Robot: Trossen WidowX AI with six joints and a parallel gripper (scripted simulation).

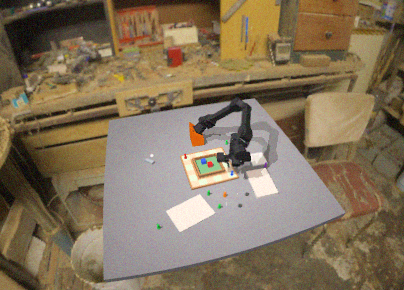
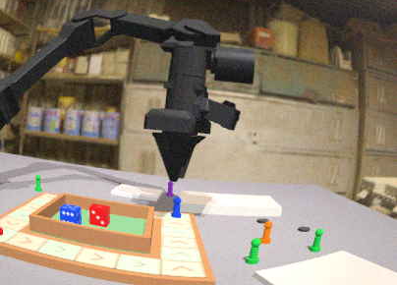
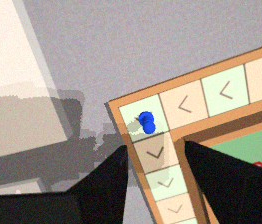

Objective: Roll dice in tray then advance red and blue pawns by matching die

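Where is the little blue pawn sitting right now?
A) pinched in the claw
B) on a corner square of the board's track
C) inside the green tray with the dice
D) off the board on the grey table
B: the blue pawn stands on the corner square of the board, just ahead of the claw, whose fingers are apart and not touching it.

Red die [image 2: 99, 215], blue die [image 2: 71, 213] in tray [image 2: 93, 234]; blue pawn [image 2: 176, 206] upright, board corner.
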